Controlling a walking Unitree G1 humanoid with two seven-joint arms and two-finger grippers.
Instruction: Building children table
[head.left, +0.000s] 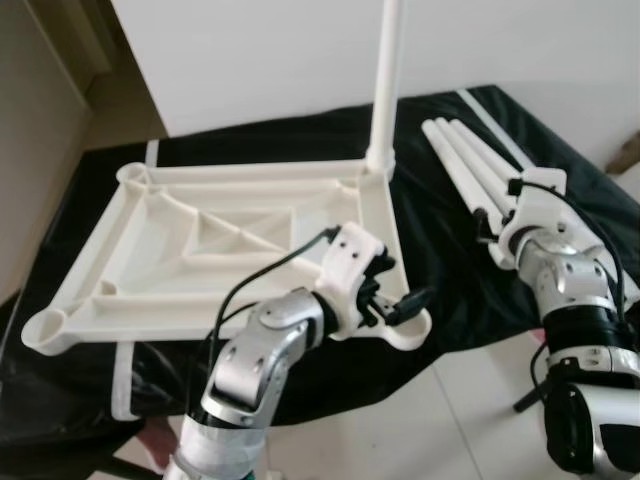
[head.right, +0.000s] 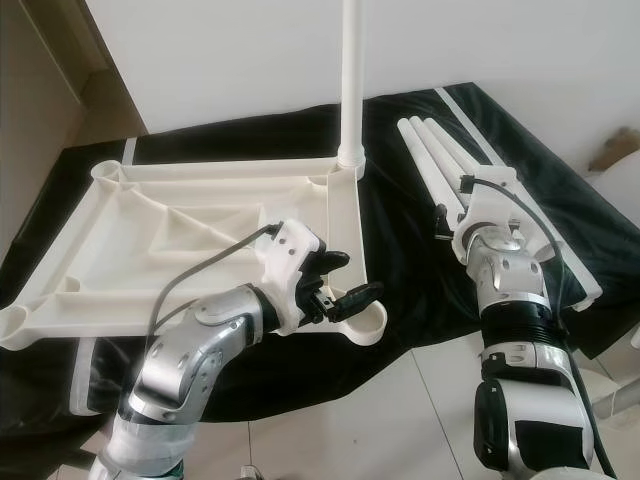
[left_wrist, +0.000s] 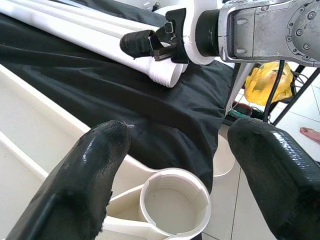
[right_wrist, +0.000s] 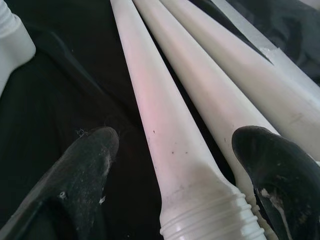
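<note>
You're hovering the left tool (head.left: 400, 300), fingers wide apart and empty, over the upturned tabletop (head.left: 200, 250)'s near-right corner socket (left_wrist: 175, 202). Your right tool (right_wrist: 175, 165) is straddling, ungripped, the loose legs (head.right: 440, 160) along the black cloth (head.left: 440, 270)'s right edge. No writing is showing.

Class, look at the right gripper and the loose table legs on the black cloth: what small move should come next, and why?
Probably shut the right gripper on the nearest loose leg. Its open fingers already straddle that leg near the threaded end, and the left gripper waits open at the tabletop's empty corner socket; one leg already stands fitted.
</note>
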